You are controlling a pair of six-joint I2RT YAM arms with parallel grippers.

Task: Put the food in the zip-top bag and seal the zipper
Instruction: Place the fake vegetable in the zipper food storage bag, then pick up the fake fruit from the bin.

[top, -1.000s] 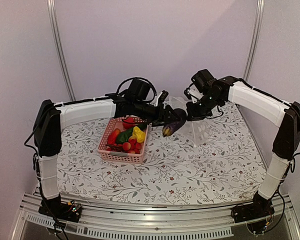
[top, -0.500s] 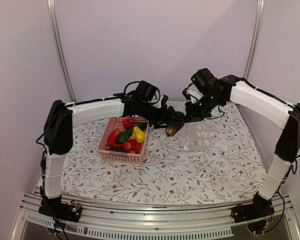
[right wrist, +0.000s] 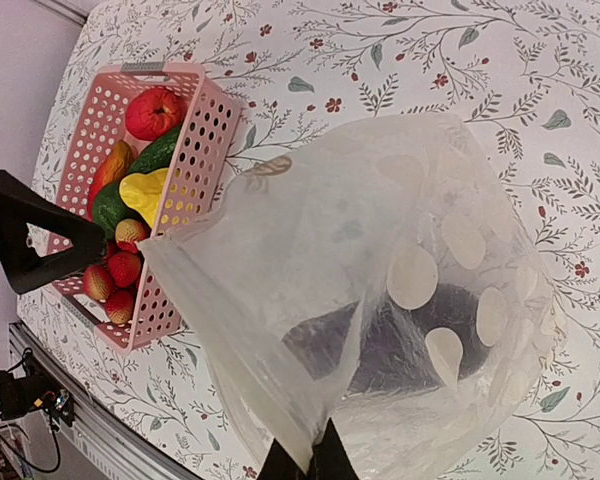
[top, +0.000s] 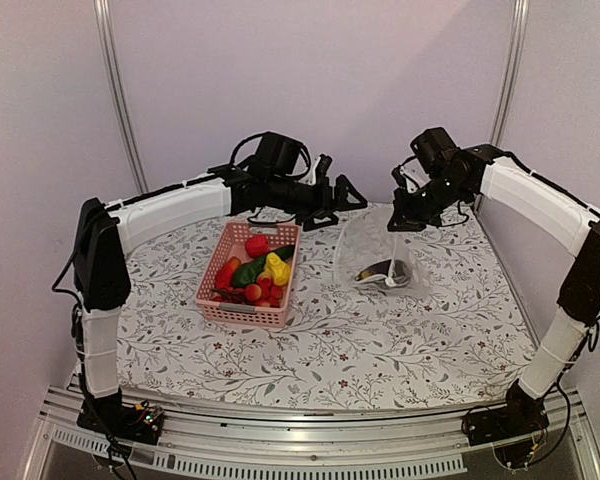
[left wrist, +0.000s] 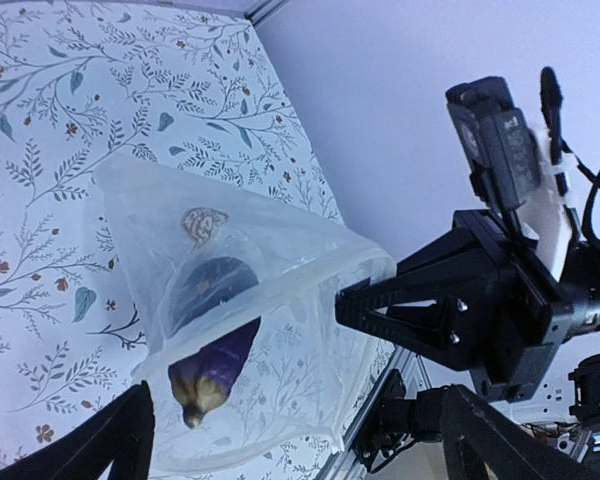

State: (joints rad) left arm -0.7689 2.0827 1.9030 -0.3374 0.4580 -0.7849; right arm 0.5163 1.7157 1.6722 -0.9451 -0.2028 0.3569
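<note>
eggplant (top: 379,271) in bag (top: 360,243) | bag right of basket (top: 244,314) | food (top: 253,269) in basket

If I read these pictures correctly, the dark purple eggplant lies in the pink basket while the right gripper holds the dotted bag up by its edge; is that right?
Not quite. The eggplant is not in the pink basket; it lies inside the dotted bag, as the right wrist view shows. The rest stands: the right gripper holds the bag up by its edge.

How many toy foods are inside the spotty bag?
1. The dark purple eggplant lies at the bottom of the spotty bag. The bag is see-through, so nothing else seems hidden inside. The other toys sit in the pink basket.
</note>
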